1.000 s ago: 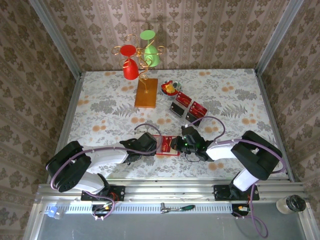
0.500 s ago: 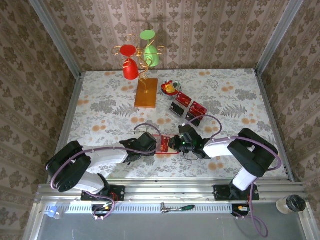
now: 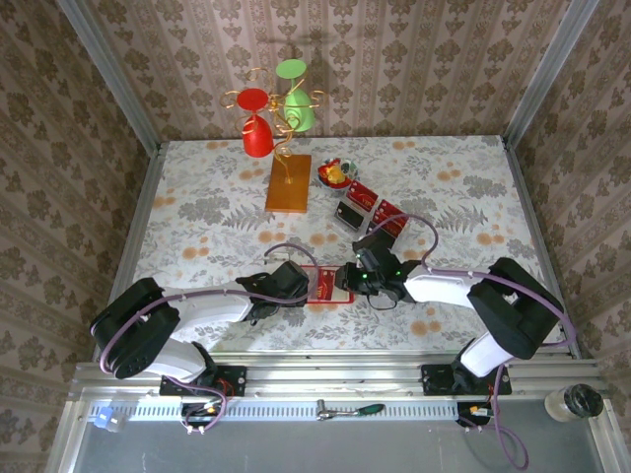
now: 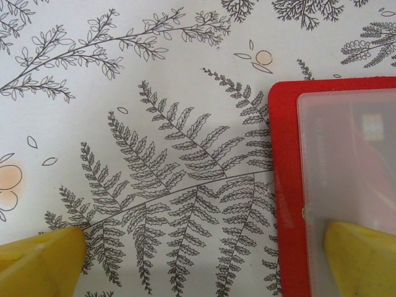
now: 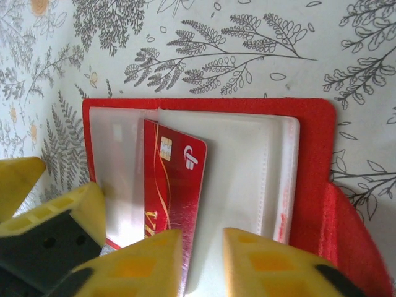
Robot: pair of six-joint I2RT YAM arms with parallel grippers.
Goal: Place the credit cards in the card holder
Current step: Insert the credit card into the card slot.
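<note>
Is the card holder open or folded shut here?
Open: the card holder lies spread flat, its pale sleeves facing up, a red card resting against them.

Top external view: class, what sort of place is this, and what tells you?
Probably a staged robot test cell, not a home: a left arm and right arm bolted to a metal rail at the table edge, wallpapered panels boxing it in, and a cup stand as prop.

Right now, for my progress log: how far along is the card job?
Done: the card holder lies open, the left gripper open over its edge. In hand: one credit card sits partway in a pocket, the right gripper slightly parted at its near end. Left: seating it, then the other cards farther back.
</note>
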